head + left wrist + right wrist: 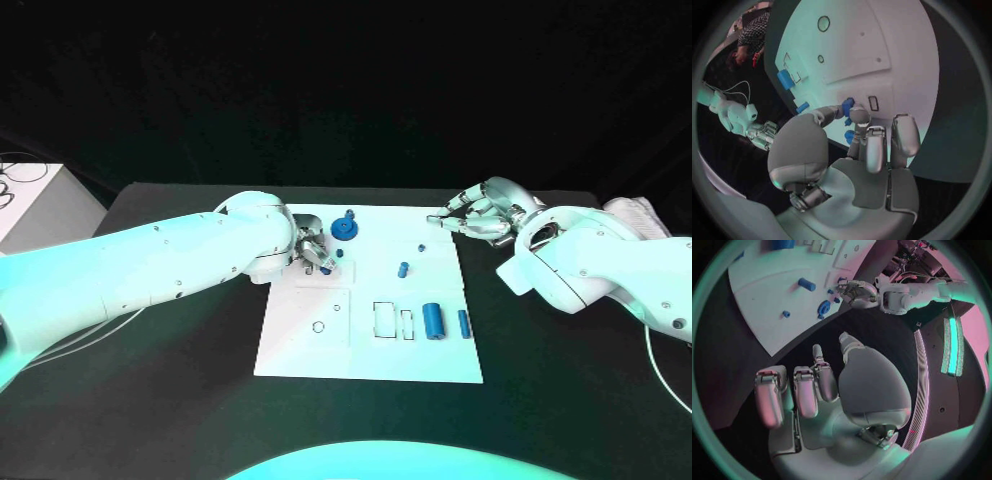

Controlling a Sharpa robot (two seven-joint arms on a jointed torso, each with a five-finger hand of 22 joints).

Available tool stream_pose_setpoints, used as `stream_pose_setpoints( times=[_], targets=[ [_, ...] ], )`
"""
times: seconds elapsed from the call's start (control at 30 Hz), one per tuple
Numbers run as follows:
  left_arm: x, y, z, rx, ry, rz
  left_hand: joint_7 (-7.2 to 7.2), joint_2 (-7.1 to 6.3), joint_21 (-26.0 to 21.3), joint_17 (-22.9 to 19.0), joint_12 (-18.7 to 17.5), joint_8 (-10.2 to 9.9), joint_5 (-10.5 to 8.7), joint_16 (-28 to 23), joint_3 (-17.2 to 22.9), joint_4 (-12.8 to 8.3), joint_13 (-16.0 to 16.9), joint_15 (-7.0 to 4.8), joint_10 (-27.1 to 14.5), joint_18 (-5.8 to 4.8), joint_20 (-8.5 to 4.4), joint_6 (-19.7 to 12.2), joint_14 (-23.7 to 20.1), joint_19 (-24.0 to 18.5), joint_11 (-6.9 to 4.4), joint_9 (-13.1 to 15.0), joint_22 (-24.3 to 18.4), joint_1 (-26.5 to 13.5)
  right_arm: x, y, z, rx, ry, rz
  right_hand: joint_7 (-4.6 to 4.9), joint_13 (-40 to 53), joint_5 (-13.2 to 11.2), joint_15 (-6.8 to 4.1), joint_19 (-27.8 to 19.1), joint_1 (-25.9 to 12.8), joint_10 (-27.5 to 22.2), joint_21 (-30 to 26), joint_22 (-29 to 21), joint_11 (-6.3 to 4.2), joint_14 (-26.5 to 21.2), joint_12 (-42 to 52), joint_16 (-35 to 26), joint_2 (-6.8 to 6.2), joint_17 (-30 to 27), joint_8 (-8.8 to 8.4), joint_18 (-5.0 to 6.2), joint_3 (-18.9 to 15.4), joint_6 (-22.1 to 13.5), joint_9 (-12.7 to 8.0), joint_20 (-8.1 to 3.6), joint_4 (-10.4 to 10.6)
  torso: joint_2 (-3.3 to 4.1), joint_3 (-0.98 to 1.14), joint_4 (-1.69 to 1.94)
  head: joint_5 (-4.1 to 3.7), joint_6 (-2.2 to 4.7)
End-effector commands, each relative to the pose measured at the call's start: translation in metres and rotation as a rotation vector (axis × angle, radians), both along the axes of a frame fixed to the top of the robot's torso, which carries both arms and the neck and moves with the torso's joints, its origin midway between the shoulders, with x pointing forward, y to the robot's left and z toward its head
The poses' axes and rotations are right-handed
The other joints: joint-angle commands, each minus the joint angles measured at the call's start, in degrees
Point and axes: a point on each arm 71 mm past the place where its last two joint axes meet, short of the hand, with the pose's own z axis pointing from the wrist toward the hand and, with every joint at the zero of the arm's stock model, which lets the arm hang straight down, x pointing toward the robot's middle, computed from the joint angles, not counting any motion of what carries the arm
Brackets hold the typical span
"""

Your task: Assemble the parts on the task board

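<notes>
- A black table carries everything, with dark drapery behind it and a white box at its far left corner.
- The flat white rectangular task board lies in the middle of the table, its near part bare apart from cut-out outlines and two blue parts.
- Near the board's right side lies a fat blue cylinder part, and just beside it, toward the edge, lies a slim blue bar part.
- Farther back, mid-board, lies a short blue peg part, with a tiny blue dot part beyond it.
- The left hand hovers low over the board's left half, its fingers curled around a small blue piece pinched at their tips.
- Just behind that hand stands a round blue knob part.
- The right hand hovers at the board's far right corner, fingers loosely curled and apart, holding nothing.
</notes>
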Motion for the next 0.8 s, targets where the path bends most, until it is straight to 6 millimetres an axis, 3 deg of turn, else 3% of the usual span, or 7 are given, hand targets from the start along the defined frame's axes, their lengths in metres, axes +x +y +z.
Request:
stream_pose_setpoints(
  times=[0.03,0.53,0.8],
  targets=[
    [-0.0077,-0.0012,-0.0139,0.038,0.073,-0.027,-2.75,0.02,-0.4,15.1,0.3,-0.3,-0.26,0.3,-1.1,0.4,-0.1,-0.56,-0.1,-0.57,0.02,3.1,6.0,0.3,-0.41,2.0,0.0,-0.6,-0.0004,0.0007,0.0004,-0.004,-0.009,0.010,0.02,6.6,-0.1,0.34,5.9,-0.2,-0.4,-0.1,14.9,0.14,5.5,-0.4,-0.4,0.13,13.0,0.04,-0.76,-0.3,-0.3,0.0,0.20,0.1,-0.05,-0.01,0.02,-0.03,-0.02],
    [-0.0070,-0.0013,-0.0143,0.042,0.075,-0.027,-2.79,0.22,-0.5,15.1,0.5,-0.6,-0.42,0.3,-5.1,2.2,0.0,-0.58,-0.2,-0.59,-0.01,3.4,6.0,0.4,-0.43,2.0,0.0,-0.4,-0.0006,-0.0019,0.0006,-0.004,-0.011,0.001,0.01,6.6,-0.1,0.33,5.9,-0.1,-0.5,-0.1,14.9,0.12,5.5,-0.4,-0.4,0.14,12.9,0.08,-0.76,-0.4,-0.3,0.0,0.19,0.0,-0.03,-0.01,0.01,-0.13,0.09],
    [-0.0058,-0.0004,-0.0143,0.042,0.072,-0.022,-2.76,0.47,-0.6,15.1,0.7,-0.9,-0.52,0.3,-9.8,5.4,-0.1,-0.57,-0.3,-0.60,-0.03,3.7,6.0,0.5,-0.40,2.1,0.0,-0.4,-0.0005,-0.0023,0.0008,-0.003,-0.014,-0.002,0.00,6.5,-0.1,0.33,5.9,-0.2,-0.5,-0.2,14.8,0.11,5.5,-0.5,-0.4,0.13,12.8,0.10,-0.75,-0.5,-0.3,0.0,0.19,0.1,-0.03,-0.05,-0.01,-0.16,0.24]
  ],
)
